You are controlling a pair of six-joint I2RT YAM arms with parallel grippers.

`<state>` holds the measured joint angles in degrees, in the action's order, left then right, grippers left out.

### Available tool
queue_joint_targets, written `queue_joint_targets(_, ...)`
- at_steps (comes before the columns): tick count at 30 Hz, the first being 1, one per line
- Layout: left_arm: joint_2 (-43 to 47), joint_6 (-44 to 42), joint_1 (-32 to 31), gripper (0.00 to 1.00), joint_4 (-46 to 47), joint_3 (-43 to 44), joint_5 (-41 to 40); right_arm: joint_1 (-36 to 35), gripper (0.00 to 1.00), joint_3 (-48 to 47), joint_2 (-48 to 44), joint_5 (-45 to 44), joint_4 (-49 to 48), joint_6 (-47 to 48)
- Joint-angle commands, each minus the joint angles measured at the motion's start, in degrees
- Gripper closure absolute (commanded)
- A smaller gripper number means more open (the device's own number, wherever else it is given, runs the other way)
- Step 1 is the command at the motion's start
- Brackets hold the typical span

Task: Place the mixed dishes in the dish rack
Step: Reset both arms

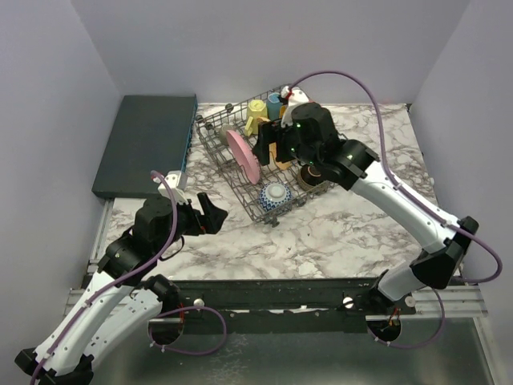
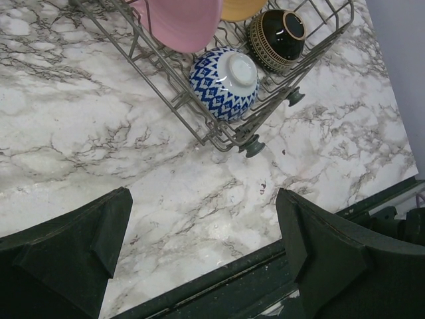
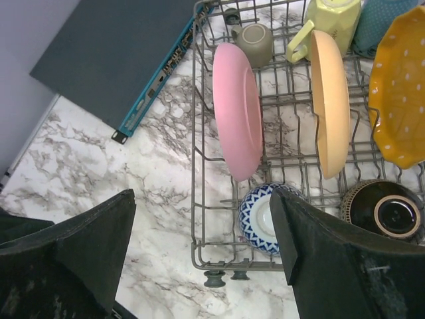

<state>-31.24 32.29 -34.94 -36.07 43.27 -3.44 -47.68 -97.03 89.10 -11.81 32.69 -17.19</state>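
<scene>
Overhead, right gripper (image 3: 202, 199) spread wide, nothing between the fingers, poised above the near end of the rack (image 3: 194, 166). Directly beneath: pink plate (image 3: 238, 113) on edge between the tines. Just below its lower rim, blue bowl (image 3: 262, 219), base showing, against the rack's near wall. Beside that, brown bowl (image 3: 385, 212), base ring likewise showing. Next to the pink plate, tan plate (image 3: 330, 100), also on edge; beyond it, orange plate (image 3: 398, 93), dotted, cut off by the frame. At the rack's far end, close together: olive mug (image 3: 254, 41), yellow mug (image 3: 332, 16), blue mug (image 3: 378, 23). Off the far left corner, slab (image 1: 148, 144), just beside the rack; touching or not, cannot tell.

Further out, left gripper (image 2: 202, 199) equally wide apart and empty, high over the marble table (image 1: 337, 241), apart from the rack, facing its near corner and the two bowls.
</scene>
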Motion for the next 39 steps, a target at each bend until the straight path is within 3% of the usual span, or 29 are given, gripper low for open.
queue_joint_targets(1,0.1,0.0,0.3,0.01,0.7,0.3,1.6,4.2,0.11,5.4,-5.7,8.8,-4.6,-3.1)
queue_joint_targets(17,-0.9,-1.0,0.3,0.01,0.8,1.6,0.8,26.5,0.11,27.3,-20.7,41.4,-11.3,-11.2)
queue_joint_targets(24,-2.3,-0.7,0.3,0.01,0.9,1.7,-0.7,32.2,0.11,38.4,-25.8,51.2,-15.9,-14.6)
queue_joint_targets(32,-4.3,-0.9,0.3,0.01,1.3,1.5,-0.6,35.3,0.11,49.9,-32.2,55.6,-19.7,-16.2)
queue_joint_targets(39,-3.8,-0.9,0.3,0.01,2.2,0.0,-0.6,35.4,0.11,56.1,-38.6,53.2,-20.7,-14.6)
